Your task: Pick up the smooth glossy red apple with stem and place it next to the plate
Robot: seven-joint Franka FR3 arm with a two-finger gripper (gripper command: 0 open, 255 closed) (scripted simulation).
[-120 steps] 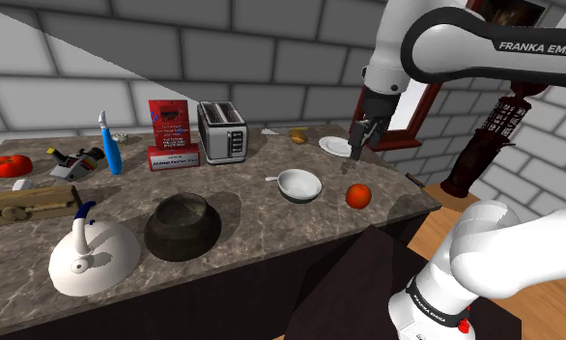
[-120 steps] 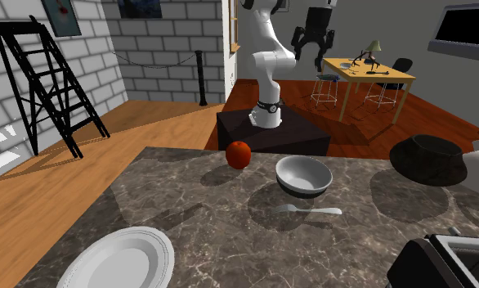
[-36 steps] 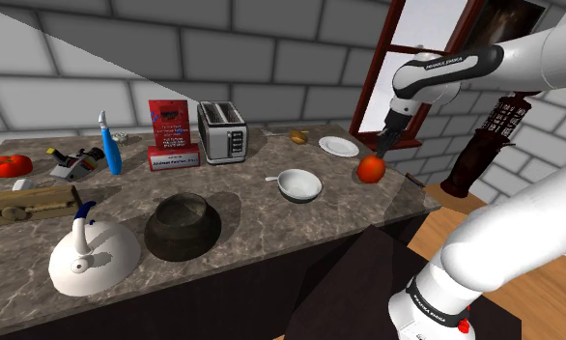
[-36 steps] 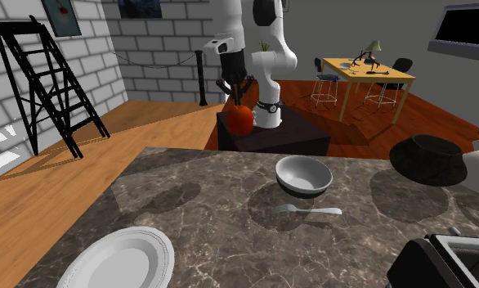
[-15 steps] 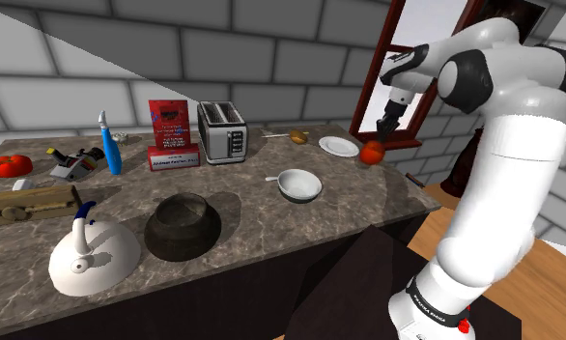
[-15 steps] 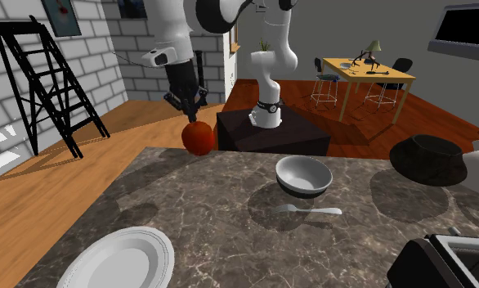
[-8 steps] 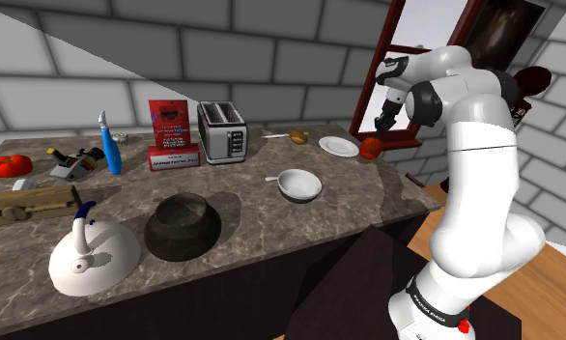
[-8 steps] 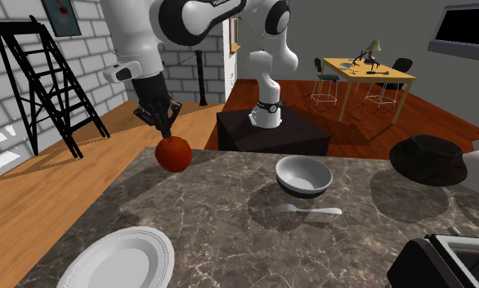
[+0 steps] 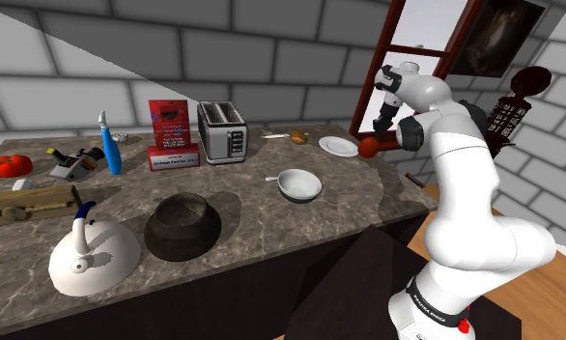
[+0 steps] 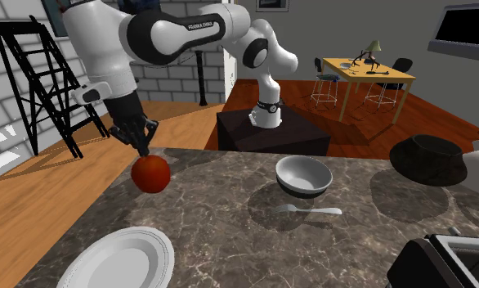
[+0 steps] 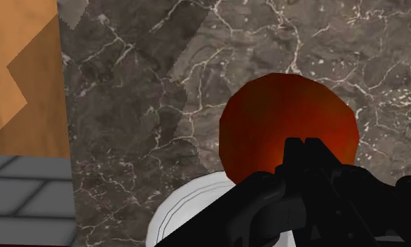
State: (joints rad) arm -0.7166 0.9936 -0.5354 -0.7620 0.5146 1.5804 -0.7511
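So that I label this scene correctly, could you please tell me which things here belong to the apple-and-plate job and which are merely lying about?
Part of the job: red apple, held by the gripper above the counter; white plate.

Lying about: grey bowl, spoon, toaster, white kettle, dark pot, tomato, blue bottle.
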